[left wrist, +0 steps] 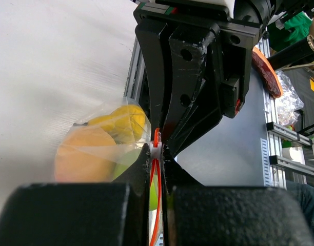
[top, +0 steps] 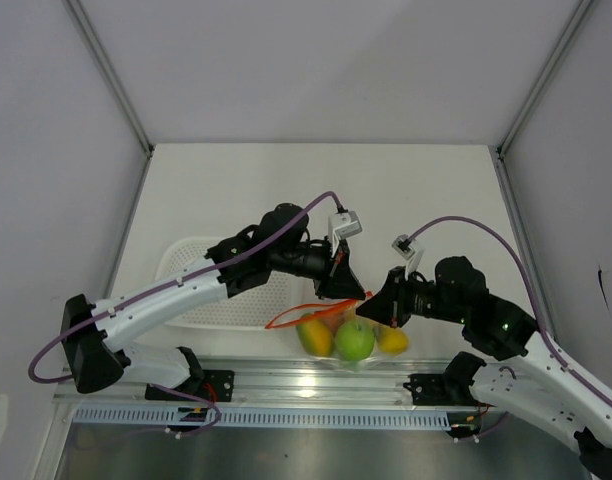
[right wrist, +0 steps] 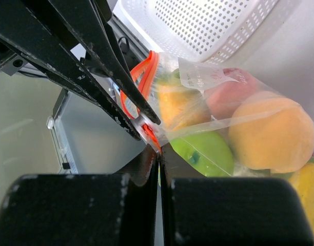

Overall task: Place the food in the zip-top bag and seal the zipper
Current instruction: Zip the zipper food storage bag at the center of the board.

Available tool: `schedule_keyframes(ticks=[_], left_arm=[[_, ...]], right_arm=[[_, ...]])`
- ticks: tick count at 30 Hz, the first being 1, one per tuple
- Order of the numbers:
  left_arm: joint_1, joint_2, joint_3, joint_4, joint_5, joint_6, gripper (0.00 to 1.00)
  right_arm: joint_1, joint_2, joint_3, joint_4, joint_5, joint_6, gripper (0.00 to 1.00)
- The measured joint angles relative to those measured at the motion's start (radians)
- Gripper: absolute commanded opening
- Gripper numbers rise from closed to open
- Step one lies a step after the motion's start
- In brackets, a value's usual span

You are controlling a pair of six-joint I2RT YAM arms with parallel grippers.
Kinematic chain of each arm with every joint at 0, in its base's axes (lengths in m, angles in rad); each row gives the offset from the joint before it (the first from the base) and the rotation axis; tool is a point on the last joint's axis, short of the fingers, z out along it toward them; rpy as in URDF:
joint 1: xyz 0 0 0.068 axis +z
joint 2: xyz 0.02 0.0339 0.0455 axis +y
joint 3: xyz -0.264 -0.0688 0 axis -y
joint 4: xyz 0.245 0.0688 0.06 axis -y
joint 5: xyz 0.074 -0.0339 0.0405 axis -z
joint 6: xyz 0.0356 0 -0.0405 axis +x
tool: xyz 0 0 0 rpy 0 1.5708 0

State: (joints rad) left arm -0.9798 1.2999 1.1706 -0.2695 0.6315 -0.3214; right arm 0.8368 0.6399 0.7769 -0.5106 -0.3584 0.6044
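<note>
Sealing well means the left gripper (left wrist: pixel 157 152) and right gripper (right wrist: pixel 158 155), both pinched tight on the zipper (left wrist: pixel 155 205) side by side, sliding apart along it under steady pressure. The zip-top bag (right wrist: pixel 200 76), food (right wrist: pixel 265 136) inside, lies just beside the basket (right wrist: pixel 208 25).

Open counter (top: pixel 386 190) lies behind both arms, with room to pass. In front, the left gripper (top: pixel 352 290) and right gripper (top: pixel 378 302) meet over the bag (top: pixel 331 325), closing the middle. The basket (top: pixel 256 305) blocks the left, apparently under the left arm.
</note>
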Motion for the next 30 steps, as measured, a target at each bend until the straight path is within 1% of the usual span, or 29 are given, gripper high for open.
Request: schedule_keyframes(ticks=[13, 20, 30], left_arm=[[0.0, -0.044, -0.064, -0.003, -0.031, 0.008, 0.0], [0.0, -0.1, -0.116, -0.01, -0.056, 0.016, 0.01], [0.0, -0.189, -0.161, -0.076, -0.085, 0.043, 0.01]], right_arm=[[-0.017, -0.071, -0.059, 0.04, 0.03, 0.101, 0.0], [-0.031, -0.073, -0.059, 0.04, 0.041, 0.122, 0.0], [-0.047, -0.084, -0.059, 0.04, 0.048, 0.126, 0.0]])
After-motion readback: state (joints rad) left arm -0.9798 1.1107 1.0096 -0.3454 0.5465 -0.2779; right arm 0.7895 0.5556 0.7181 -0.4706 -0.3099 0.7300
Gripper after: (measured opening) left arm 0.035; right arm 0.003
